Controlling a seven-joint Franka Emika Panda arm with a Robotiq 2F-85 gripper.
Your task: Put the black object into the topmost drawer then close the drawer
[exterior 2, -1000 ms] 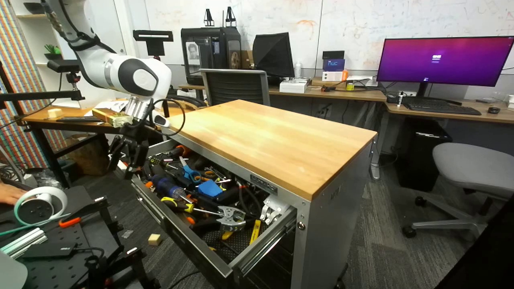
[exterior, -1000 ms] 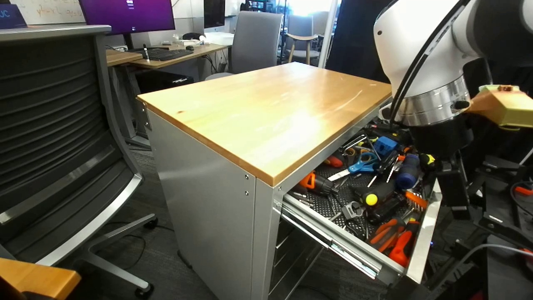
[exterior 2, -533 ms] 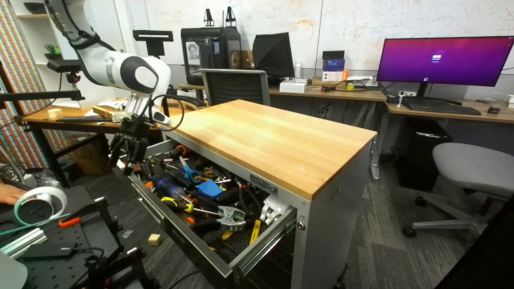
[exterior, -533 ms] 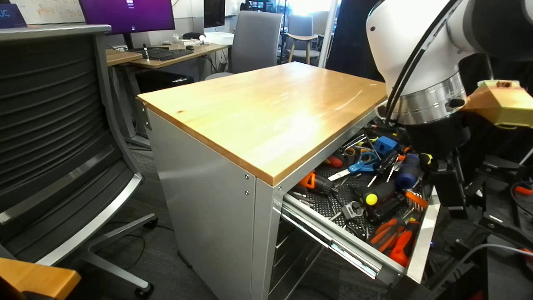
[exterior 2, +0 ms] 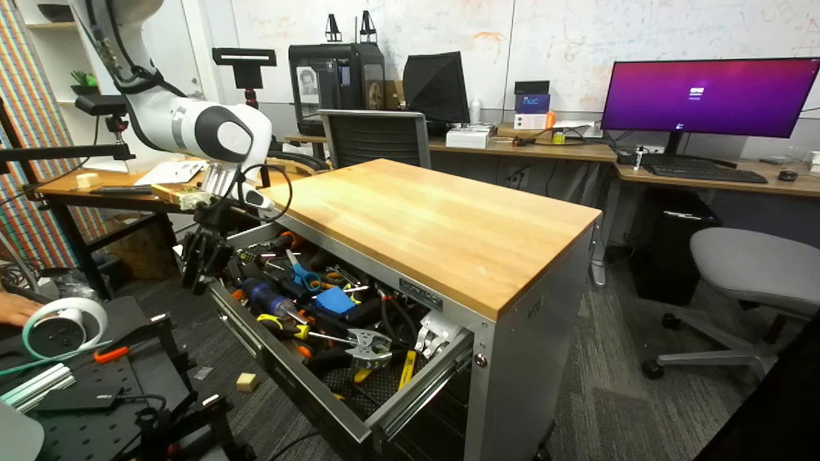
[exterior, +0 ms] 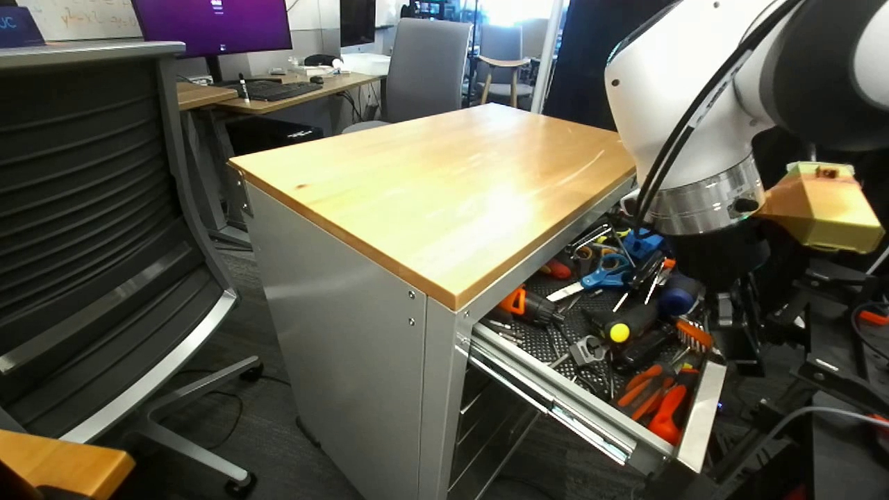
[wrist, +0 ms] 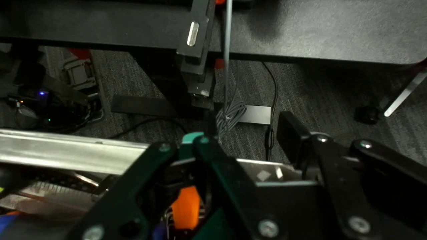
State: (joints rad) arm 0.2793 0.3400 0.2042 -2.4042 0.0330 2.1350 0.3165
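Well, measured from the topmost drawer and read left to right in an exterior view, the dark desk comes first, standing off beyond the drawer's front, with a small wooden block on the floor between the two. Next hangs the gripper, over the drawer's front toward its left end. In the wrist view its fingers are spread, with a coiled cable on the floor showing through the gap and nothing held; they seem to reach past the drawer's rim to the desk side, though whether they touch the front I cannot tell. That stance suits a push inward, so I judge closing to be the step in hand.

Inside the drawer a blue-handled tool, a yellow-and-black screwdriver and blue scissors lie in a loose heap, as for plain storage. The black object is probably in there too, since the gripper carries nothing; I cannot pick it out, nor say which way it points. Right of the drawer stands the wood-topped cabinet. The drawer juts from it toward the desk, presumably to take things in; its long axis runs side to side, along the cabinet's front edge.
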